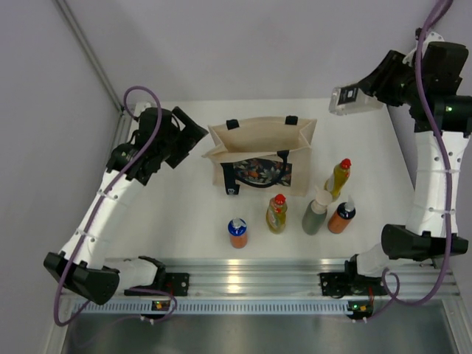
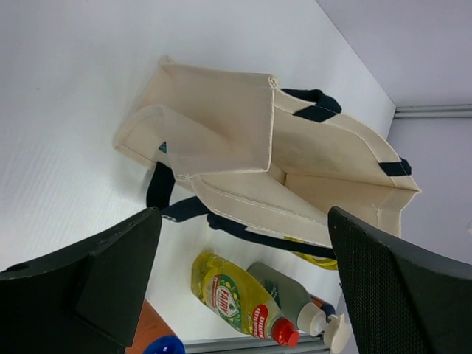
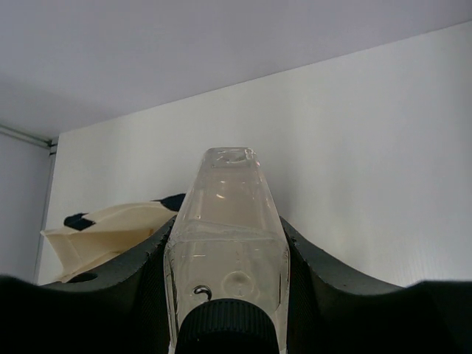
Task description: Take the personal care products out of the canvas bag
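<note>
While right pincer (image 3: 228, 254) clamps whitish bottle (image 3: 227, 210) | canvas bag (image 3: 110, 234) apart, leftward

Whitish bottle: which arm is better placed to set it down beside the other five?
Right. The right pincer is shut on the whitish bottle, held aloft; the left pincer is open and empty beside the canvas bag.

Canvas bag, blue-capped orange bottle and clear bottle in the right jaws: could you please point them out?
canvas bag (image 1: 254, 136): top view, inner wall.
blue-capped orange bottle (image 1: 237, 226): top view, cap.
clear bottle (image 3: 228, 251): right wrist view, body.
</note>
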`<state>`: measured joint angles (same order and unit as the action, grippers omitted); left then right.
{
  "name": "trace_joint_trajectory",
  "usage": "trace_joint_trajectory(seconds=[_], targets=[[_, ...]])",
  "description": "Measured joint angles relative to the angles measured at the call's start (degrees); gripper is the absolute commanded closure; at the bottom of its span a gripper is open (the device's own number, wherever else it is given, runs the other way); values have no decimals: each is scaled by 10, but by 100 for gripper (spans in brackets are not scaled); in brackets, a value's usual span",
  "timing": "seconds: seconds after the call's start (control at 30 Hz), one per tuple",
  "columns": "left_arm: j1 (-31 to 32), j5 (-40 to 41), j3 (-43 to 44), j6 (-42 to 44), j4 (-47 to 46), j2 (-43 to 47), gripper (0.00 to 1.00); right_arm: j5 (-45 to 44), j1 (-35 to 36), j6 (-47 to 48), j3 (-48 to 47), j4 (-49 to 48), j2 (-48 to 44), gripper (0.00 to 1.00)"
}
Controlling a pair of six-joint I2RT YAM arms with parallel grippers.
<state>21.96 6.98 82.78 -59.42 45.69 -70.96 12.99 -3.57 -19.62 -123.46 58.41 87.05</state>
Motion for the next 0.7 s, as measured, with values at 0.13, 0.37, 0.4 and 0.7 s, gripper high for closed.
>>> trace_joint_trajectory(seconds=[0.13, 0.37, 0.4, 0.7], targets=[[-5, 15, 10, 21, 14, 0, 1, -29, -24, 1, 0, 0, -1, 100], [-11, 45, 63, 89, 36, -5, 1, -124, -39, 17, 37, 1, -1, 100], [-11, 49, 72, 102, 38, -6, 1, -143, -40, 21, 48, 3, -1, 100], [-13, 93, 110, 207, 72, -7, 1, -258, -41, 47, 209, 21, -1, 100]])
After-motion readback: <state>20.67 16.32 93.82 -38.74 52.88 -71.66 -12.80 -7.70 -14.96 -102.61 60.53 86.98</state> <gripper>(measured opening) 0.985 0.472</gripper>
